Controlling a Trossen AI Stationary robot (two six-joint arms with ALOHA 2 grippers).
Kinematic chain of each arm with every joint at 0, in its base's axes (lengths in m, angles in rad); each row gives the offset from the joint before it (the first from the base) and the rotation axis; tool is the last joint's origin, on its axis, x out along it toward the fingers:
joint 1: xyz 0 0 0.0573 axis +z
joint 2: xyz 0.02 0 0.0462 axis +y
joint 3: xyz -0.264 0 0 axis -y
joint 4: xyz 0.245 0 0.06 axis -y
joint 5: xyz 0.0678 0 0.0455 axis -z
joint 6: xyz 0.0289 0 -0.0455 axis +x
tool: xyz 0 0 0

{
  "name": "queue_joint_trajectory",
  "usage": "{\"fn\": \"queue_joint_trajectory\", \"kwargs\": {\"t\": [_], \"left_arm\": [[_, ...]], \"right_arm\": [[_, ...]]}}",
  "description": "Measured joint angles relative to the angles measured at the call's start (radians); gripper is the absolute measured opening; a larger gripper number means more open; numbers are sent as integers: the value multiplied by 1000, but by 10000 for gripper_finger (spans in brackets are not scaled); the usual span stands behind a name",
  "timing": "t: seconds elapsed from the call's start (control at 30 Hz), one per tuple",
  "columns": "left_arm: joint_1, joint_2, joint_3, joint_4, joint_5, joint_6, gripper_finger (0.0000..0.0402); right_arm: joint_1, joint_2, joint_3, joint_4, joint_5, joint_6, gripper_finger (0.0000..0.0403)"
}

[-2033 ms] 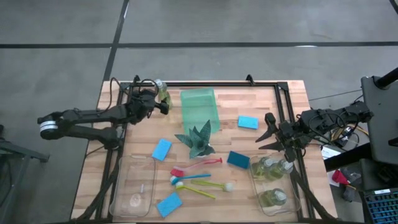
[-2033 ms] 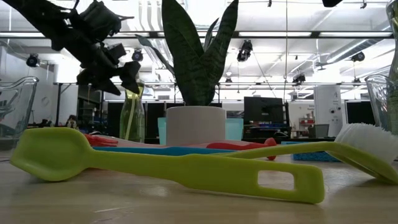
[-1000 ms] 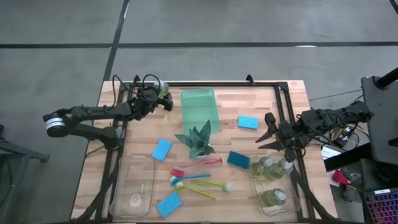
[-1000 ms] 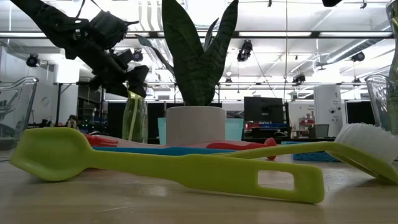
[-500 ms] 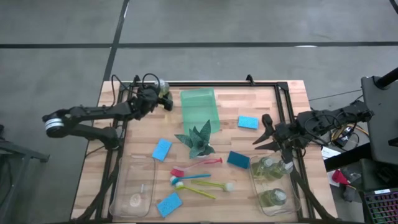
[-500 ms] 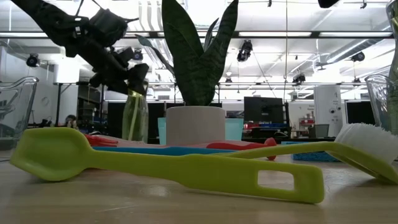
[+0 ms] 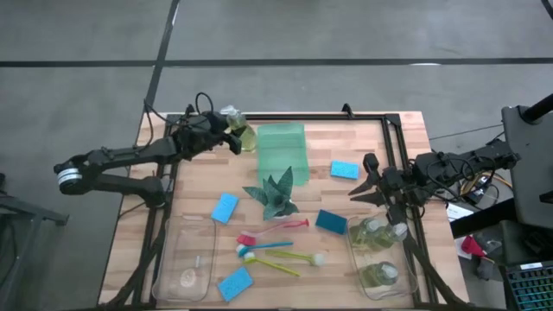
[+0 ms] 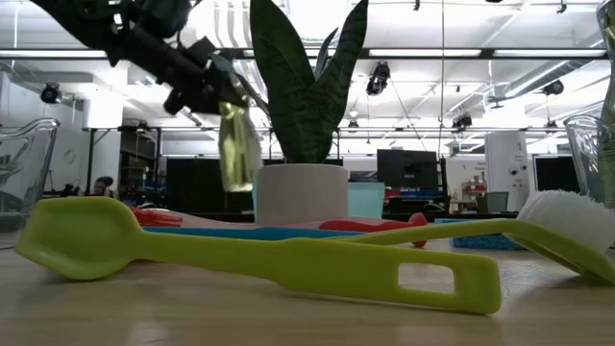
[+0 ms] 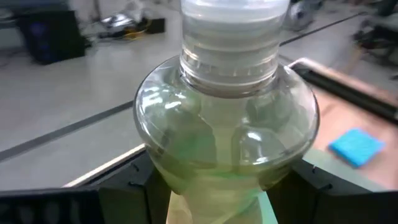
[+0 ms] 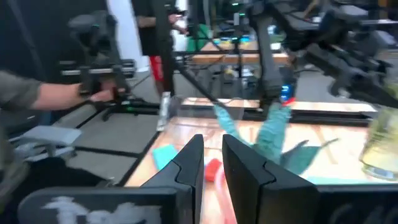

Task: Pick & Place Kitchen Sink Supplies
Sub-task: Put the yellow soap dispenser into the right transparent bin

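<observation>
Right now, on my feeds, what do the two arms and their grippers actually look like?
Both are slim, dark, jointed arms. The left arm has a pale band near its base and black cables looping at the wrist. The left gripper has short dark fingers. The right arm carries coloured wiring near its base, and the right gripper has two flat, dark, blocky fingers.

A clear soap bottle of yellow-green liquid with a white cap hangs tilted, clamped between the left gripper's jaws. Other bottles, four blue sponges and the red, blue and yellow brushes lie well apart from those jaws.
</observation>
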Motion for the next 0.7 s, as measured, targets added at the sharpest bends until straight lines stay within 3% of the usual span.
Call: {"fn": "queue_joint_trajectory", "kwargs": {"t": [0.17,0.5,0.7], "left_arm": [[-3,4,70,-31,52,43,209],[-34,9,229,-145,148,111,210],[-42,29,303,-168,175,137,210]], "right_arm": [[0,12,0,31,136,-14,48],[-1,38,0,105,138,-45,58],[-13,67,0,204,167,-80,89]]}}
